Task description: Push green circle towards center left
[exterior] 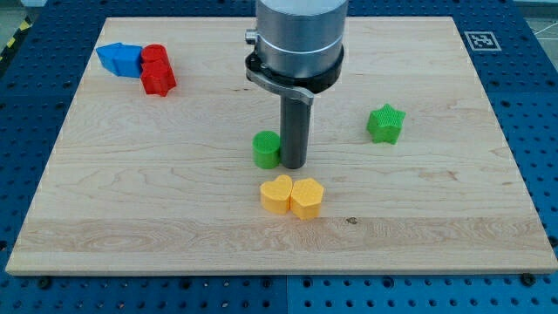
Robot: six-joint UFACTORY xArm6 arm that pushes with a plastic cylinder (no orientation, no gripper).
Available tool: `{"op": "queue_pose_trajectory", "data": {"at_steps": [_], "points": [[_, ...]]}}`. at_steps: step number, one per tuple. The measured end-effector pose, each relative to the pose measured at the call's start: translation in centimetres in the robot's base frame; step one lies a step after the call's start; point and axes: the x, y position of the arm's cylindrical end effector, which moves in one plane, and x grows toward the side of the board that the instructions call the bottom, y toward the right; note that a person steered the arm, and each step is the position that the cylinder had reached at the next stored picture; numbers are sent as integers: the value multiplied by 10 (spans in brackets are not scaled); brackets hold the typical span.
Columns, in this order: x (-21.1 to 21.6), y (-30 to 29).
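My tip (295, 165) stood just right of the green circle (267, 149), apparently touching it, near the tabletop (418, 218) centre. I carried no jaws and held nothing.

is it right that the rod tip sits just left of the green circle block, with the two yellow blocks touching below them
Not quite. In the camera view, my tip sits just right of the green circle block, not left. The two yellow blocks do touch each other, towards the view's bottom from them on the wooden board.
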Motion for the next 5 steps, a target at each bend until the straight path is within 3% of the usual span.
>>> {"op": "queue_pose_trajectory", "data": {"at_steps": [5], "points": [[0, -84]]}}
